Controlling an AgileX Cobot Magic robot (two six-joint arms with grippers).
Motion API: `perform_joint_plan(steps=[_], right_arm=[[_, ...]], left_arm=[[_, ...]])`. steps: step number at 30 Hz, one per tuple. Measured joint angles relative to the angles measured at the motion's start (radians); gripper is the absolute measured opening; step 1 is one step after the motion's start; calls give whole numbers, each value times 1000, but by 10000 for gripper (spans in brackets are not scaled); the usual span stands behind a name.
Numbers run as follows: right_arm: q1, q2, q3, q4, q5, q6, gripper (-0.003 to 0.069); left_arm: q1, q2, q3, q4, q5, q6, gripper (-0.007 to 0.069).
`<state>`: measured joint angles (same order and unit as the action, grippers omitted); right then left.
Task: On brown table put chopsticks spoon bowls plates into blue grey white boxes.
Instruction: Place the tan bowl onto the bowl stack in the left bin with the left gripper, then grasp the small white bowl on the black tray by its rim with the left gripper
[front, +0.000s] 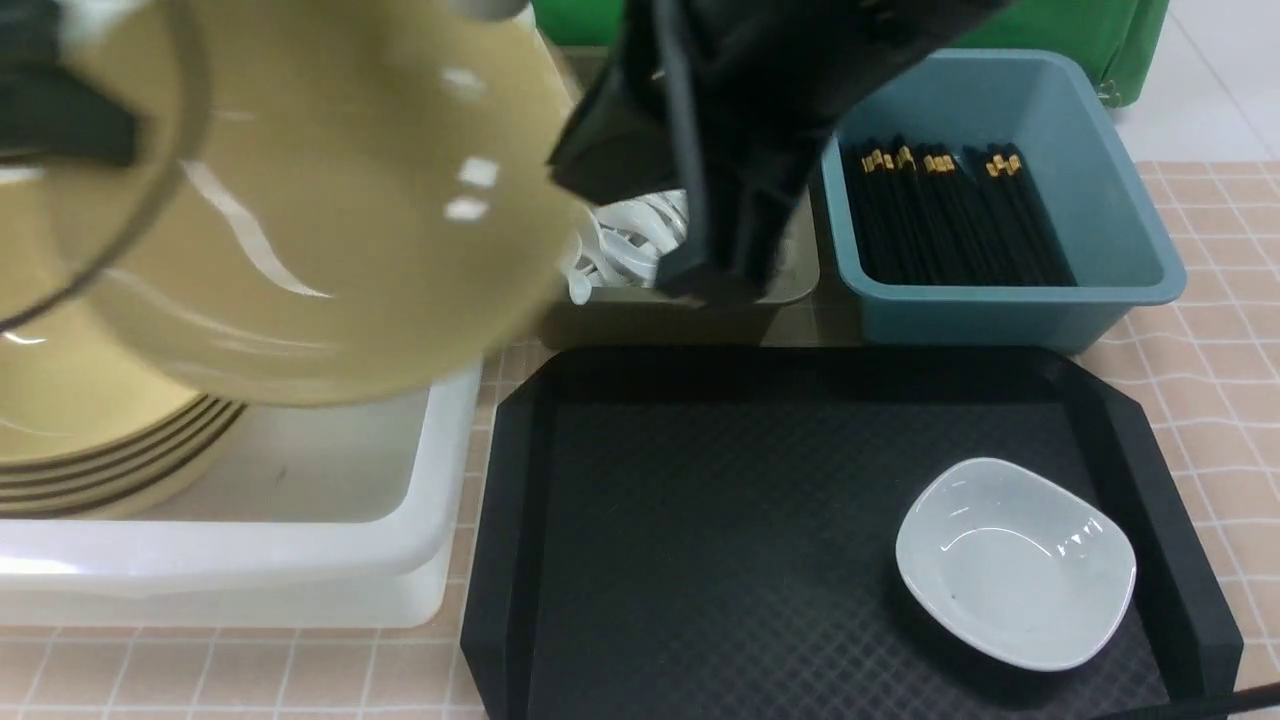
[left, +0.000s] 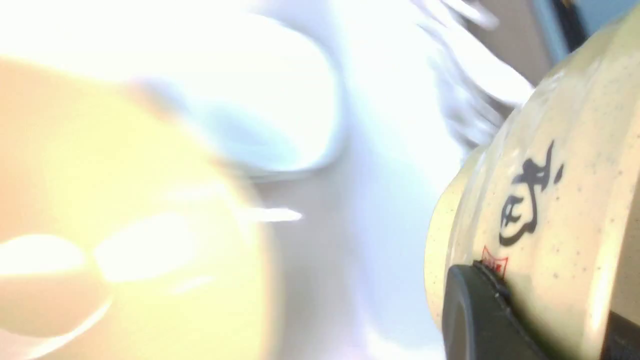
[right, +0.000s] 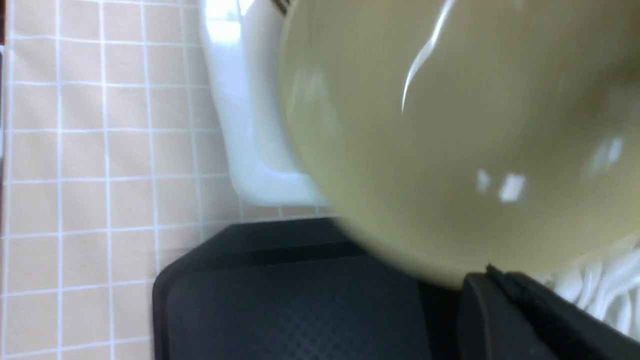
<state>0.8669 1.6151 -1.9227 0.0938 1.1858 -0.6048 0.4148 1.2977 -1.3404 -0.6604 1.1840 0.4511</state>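
Pinkish grid tabletop (front: 1220, 330), bins along the far side. White tub (front: 445, 500) sits left, black tray (front: 700, 520) near centre. The yellow bowl (front: 330, 200) is in the air over the tub, tilted, above the stacked bowls (front: 100, 450) inside it. Left gripper (left: 550, 325) is clamped on the bowl's wall: the left wrist view shows a pad pressed on the outside, beside a black brush mark. Right gripper (front: 715, 270) hangs just right of the bowl's rim, over the grey bin (front: 650, 325); its jaws are nearly together.

Risks, my read:
- The bowl is glossy and held by one edge, so it could pivot or slip and crack onto the stack.
- Release it tilted and it won't nest.
- When you lower it, watch the rim clipping the right arm or the tub wall.

Looks: wide, shallow, mustard, shiny inside, speckled outside, blurred in every view but the left wrist's.

Chopsticks (front: 950, 220) lie in the blue bin (front: 1000, 310), far right. One white plate (front: 1015, 560) is left on the tray, near right. Spoons (front: 640, 240) are in the grey bin.
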Motion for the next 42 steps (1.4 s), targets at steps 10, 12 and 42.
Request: perform_joint_plan(steps=[10,12,42], right_arm=[[6,59,-8,2,2,-5,48],[6,59,-8,2,9,-5,48],[-1,59,-9,-6,59,-45,51]], left_arm=[[304,-14,145,93,-195,-5,8],[305,33,145,109,-225,-12,8],[236,143,-155,345,-18,-221,548]])
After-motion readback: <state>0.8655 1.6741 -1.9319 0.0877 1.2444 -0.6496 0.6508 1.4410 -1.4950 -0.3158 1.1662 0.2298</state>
